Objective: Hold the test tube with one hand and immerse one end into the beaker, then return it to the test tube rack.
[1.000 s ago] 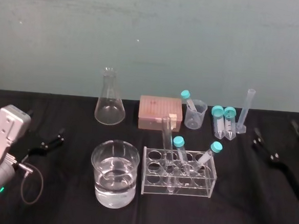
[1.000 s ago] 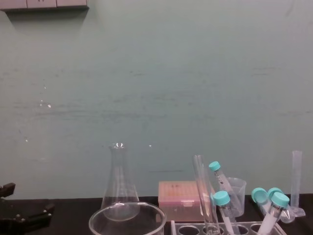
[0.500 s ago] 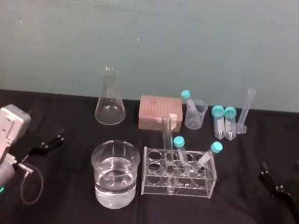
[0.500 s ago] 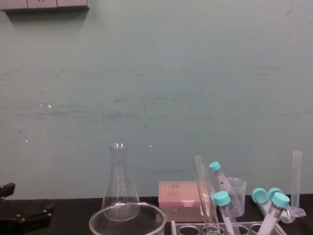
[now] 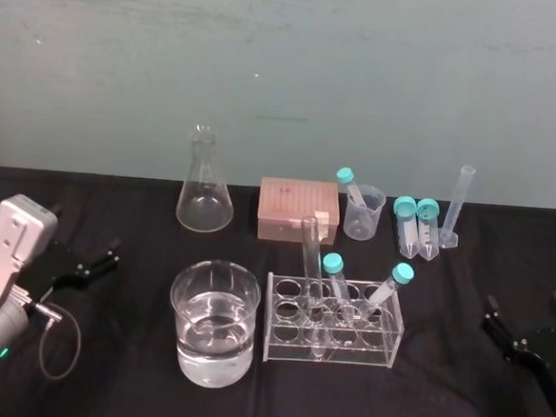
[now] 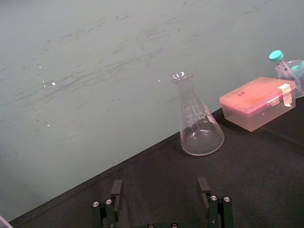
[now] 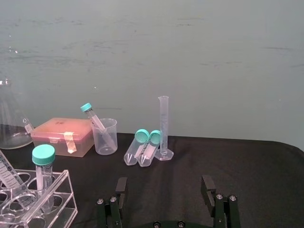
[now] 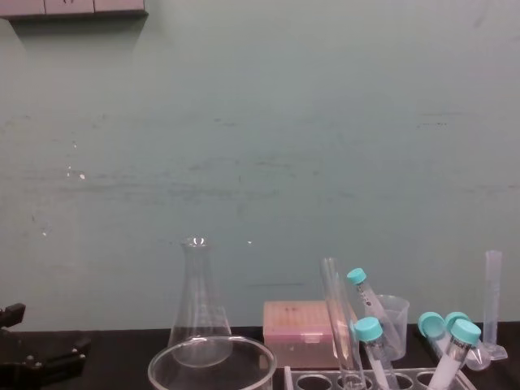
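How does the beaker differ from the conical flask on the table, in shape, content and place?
Shape: the beaker is wide with straight walls; the conical flask narrows to a slim neck.
Content: the beaker holds clear liquid; the flask looks empty.
Place: the beaker stands in front, beside the test tube rack; the flask stands behind, beside the pink box.
Both are clear glass and upright.

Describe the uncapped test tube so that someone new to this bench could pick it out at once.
On the black table, find the test tube rack beside the water-filled beaker. Three tubes stand in it; the test tube is the one nearest the beaker. Unlike the two teal-capped tubes, it has no cap and rises taller than they do.
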